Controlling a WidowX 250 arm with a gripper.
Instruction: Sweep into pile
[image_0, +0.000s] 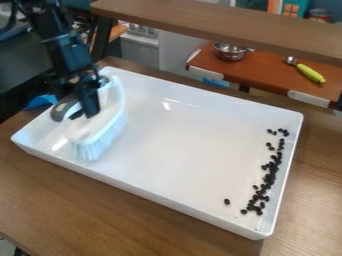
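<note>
At the left end of the white tray (180, 196), the black gripper (87, 102) is shut on the grey handle of a white brush (100, 131). The brush stands with its bristles down toward the tray floor, its long side running from the back edge toward the front left. Dark beans (268, 177) lie in a loose, uneven band along the tray's right wall. One bean (227, 201) rests a little apart, left of the band's front end. A wide stretch of tray floor lies between brush and beans.
Raised walls surround the tray on a brown wooden table (87, 210). Behind it, a reddish-brown shelf (267, 75) holds a metal pot (230, 51) and a spoon with a green handle (310, 73). A wooden beam (220, 25) crosses above.
</note>
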